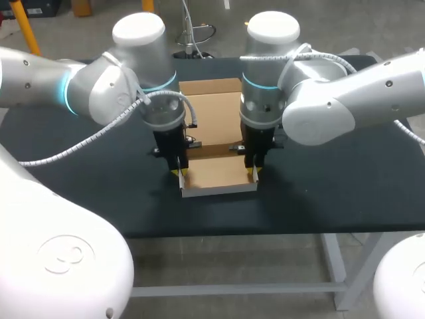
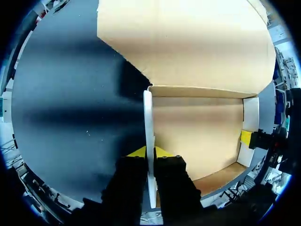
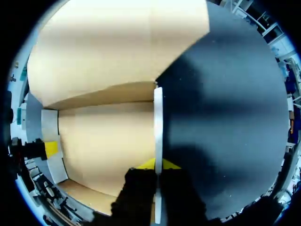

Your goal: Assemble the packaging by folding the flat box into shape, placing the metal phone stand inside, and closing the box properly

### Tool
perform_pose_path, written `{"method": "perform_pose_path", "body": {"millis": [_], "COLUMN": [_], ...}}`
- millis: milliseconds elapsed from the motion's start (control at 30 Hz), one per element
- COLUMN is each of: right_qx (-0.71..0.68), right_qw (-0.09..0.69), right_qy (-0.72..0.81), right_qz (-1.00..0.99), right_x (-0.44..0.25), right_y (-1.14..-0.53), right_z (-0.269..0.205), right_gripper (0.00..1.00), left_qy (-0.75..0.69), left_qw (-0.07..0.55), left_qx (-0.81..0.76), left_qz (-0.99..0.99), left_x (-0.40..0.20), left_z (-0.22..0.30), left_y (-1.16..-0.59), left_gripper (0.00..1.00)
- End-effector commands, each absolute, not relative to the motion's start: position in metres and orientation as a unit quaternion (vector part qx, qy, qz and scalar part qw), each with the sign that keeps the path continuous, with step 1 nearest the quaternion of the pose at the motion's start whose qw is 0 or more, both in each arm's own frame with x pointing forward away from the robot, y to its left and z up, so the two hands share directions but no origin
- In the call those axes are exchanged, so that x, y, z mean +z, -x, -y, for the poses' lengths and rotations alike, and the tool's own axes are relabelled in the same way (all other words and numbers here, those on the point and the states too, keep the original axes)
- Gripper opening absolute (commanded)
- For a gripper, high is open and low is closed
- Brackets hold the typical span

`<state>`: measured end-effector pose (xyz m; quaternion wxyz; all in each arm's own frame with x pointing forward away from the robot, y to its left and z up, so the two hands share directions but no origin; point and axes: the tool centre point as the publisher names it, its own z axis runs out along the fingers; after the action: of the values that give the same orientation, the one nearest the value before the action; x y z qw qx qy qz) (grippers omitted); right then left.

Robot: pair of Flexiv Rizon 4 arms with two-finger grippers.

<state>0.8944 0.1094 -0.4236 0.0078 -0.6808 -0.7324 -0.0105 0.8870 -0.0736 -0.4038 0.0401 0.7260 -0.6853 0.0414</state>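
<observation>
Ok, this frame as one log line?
box: partly folded | left gripper: shut on left side wall, upright | right gripper: shut on right side wall, upright | lid flap: open | phone stand: not in view

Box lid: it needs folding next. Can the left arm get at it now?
Likely not yet: the left claw is shut on the box's left side wall; the lid lies uncovered just beyond.

Table: black top, grey legs.
Box: brown cardboard, partly folded, at the table's middle; low-walled tray toward the near edge, lid flap standing open toward the far edge.
</observation>
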Motion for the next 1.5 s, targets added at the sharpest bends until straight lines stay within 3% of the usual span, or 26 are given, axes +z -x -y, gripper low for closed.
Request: {"method": "perform_pose_path", "body": {"millis": [33, 133, 167, 200, 533, 833, 1267, 1500], "right_qx": [-0.011, -0.015, -0.017, -0.019, -0.083, -0.209, -0.202, -0.260], "right_qw": [0.004, 0.001, 0.001, 0.001, 0.023, 0.032, 0.032, 0.021], "right_qy": [0.675, 0.670, 0.668, 0.666, 0.613, 0.449, 0.444, 0.320], "right_qz": [0.738, 0.743, 0.744, 0.746, 0.785, 0.868, 0.872, 0.911], "right_x": [-0.421, -0.417, -0.416, -0.415, -0.393, -0.359, -0.355, -0.333], "right_y": [-0.895, -0.895, -0.895, -0.894, -0.881, -0.862, -0.861, -0.833], "right_z": [-0.113, -0.114, -0.114, -0.114, -0.102, -0.082, -0.080, -0.054], "right_gripper": [0.09, 0.50, 0.93, 1.00, 1.00, 1.00, 1.00, 1.00], "left_qy": [-0.728, -0.729, -0.729, -0.729, -0.729, -0.728, -0.729, -0.727], "left_qw": [-0.004, -0.006, -0.006, -0.007, -0.016, -0.022, -0.024, -0.023], "left_qx": [-0.005, -0.005, -0.005, -0.005, -0.002, -0.002, 0.002, 0.000], "left_qz": [0.686, 0.685, 0.685, 0.684, 0.684, 0.685, 0.685, 0.686], "left_x": [-0.419, -0.419, -0.419, -0.418, -0.414, -0.412, -0.408, -0.409], "left_z": [0.080, 0.080, 0.080, 0.080, 0.081, 0.081, 0.080, 0.080], "left_y": [-0.889, -0.889, -0.889, -0.889, -0.889, -0.888, -0.887, -0.888], "left_gripper": [0.00, 0.00, 0.00, 0.00, 0.00, 0.00, 0.00, 0.00]}}
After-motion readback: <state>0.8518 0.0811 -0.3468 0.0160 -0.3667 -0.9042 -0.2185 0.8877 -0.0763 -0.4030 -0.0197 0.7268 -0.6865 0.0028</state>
